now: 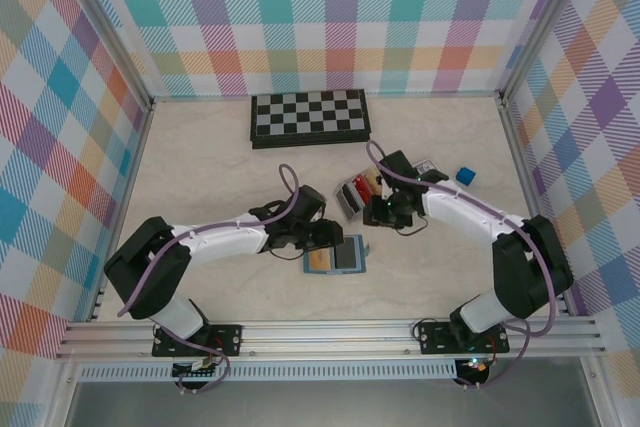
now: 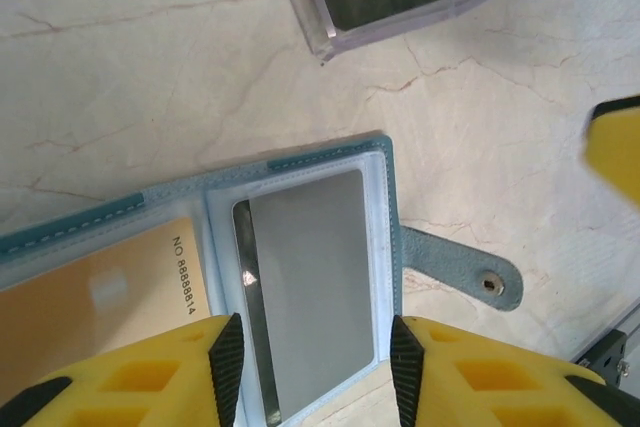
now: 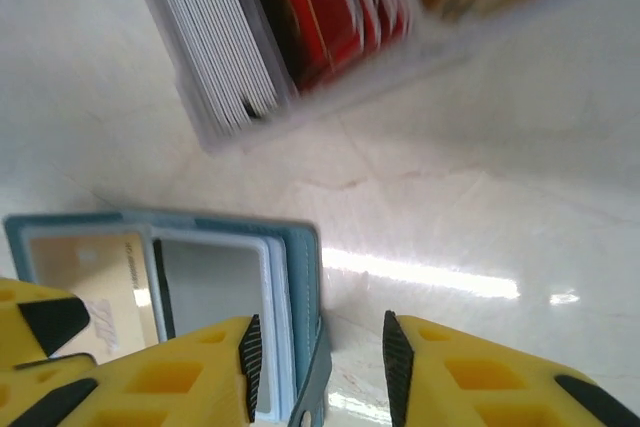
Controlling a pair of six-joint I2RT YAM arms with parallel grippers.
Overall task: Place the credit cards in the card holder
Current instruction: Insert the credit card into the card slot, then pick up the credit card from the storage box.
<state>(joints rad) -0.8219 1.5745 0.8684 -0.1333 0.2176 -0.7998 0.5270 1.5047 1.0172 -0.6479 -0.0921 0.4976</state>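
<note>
1. Since both pincers are empty, the step in hand is likely fetching a card. Keep your moves slow over the surface [image 1: 200, 167], where the card holder [image 2: 310, 257] lies open and flat between the two arms.
2. Clear box [image 3: 200, 122]: it sits just beyond the card holder. Approach it from above, so its wall does not block you.
3. Card holder: one tan card [image 2: 90, 297] sits in a pocket, and the pocket beside it holds a grey one. Find a free pocket and slide the next card in flat.
4. Left pincer [image 2: 315, 347]: spread and holding nothing, right over the card holder's grey card. Whether it touches, I cannot tell. Use it to pin the card holder down.
5. Right pincer [image 3: 322, 347]: spread and empty, between the card holder and the box, with the box ahead of it.
6. Red credit cards [image 3: 310, 7]: they stand on edge in the box, beyond the card holder, packed beside white-edged ones. Pinch a single top edge and lift it straight up.
</note>
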